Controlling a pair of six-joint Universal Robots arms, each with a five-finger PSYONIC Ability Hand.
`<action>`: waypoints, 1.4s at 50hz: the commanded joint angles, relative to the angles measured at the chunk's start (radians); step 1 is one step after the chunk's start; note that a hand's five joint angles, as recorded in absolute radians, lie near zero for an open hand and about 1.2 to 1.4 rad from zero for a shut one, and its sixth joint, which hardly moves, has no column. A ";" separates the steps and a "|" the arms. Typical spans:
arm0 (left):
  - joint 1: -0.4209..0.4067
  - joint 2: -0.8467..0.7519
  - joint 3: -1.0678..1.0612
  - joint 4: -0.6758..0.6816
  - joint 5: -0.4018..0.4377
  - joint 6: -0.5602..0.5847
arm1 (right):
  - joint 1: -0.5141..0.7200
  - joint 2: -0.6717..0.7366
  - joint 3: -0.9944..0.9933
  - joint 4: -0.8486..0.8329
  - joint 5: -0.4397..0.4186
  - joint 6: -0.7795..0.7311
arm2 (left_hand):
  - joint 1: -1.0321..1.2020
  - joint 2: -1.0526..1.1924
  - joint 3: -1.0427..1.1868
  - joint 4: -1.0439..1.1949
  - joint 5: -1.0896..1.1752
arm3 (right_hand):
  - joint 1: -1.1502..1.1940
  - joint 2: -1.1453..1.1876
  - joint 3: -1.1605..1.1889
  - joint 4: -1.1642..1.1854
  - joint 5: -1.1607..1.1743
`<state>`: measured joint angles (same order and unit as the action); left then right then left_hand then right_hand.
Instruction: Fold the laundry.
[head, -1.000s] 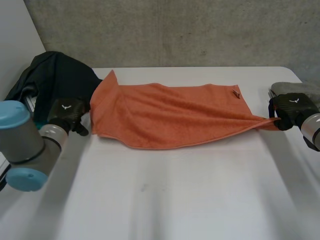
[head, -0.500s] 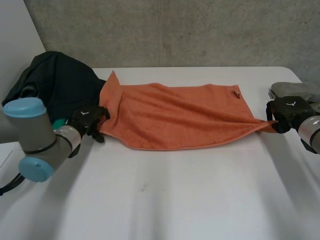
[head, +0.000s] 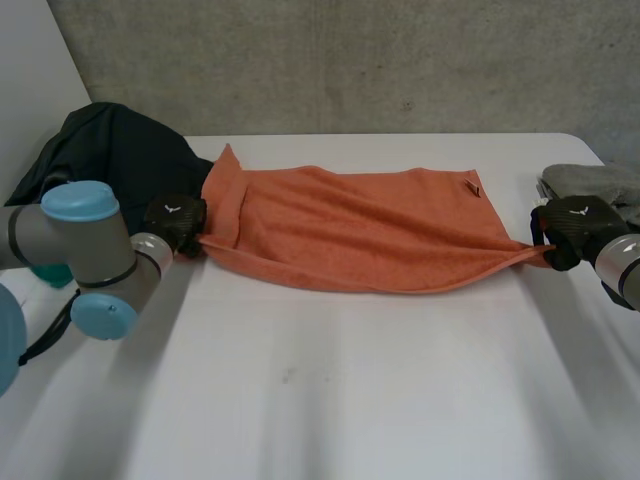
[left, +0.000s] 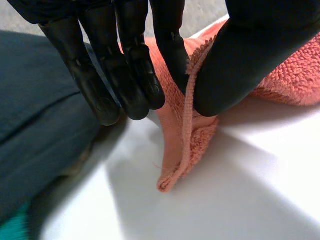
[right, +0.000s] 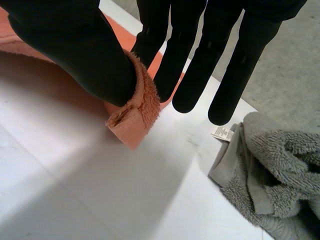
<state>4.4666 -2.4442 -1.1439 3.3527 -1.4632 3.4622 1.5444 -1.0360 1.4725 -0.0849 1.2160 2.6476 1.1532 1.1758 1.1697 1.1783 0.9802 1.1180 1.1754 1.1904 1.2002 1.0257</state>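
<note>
Both hands pinch the orange towel (head: 360, 235), which lies stretched across the far half of the white table (head: 350, 390). The left hand (head: 175, 218) nips its near-left corner between thumb and fingers, and the right hand (head: 572, 222) clamps its near-right corner the same way. A dark garment (head: 115, 160) is heaped just left of the towel, and a grey towel (head: 600, 180) lies at the far right, beside the right hand.

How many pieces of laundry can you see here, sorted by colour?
orange towel: 1
dark garment: 1
grey towel: 1
teal cloth: 1
Total: 4
A teal bit at the dark garment's edge counts as a piece, though mostly hidden.
</note>
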 joint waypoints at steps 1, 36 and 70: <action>-0.007 0.229 -0.222 -0.077 -0.045 0.275 | 0.022 -0.035 -0.008 0.155 -0.001 -0.153 | 0.243 0.220 0.227 0.218 0.242 | 0.278 0.221 0.206 0.196 0.196; -0.052 0.214 -0.124 -0.076 0.003 0.627 | -0.001 0.048 -0.187 0.234 0.137 -0.347 | 0.243 0.220 0.227 0.218 0.242 | 0.278 0.221 0.206 0.196 0.196; -0.038 0.427 -0.092 0.071 0.044 0.294 | 0.036 -0.130 -0.322 -0.016 0.091 -0.060 | 0.243 0.220 0.227 0.218 0.242 | 0.278 0.221 0.206 0.196 0.196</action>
<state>4.4287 -2.0733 -1.0386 3.4135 -1.4419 3.7466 1.6002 -1.1136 0.9879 -0.1517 1.3654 2.6439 1.1532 1.1974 1.1930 1.2034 0.9841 1.1180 1.1771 1.1934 1.2006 1.0273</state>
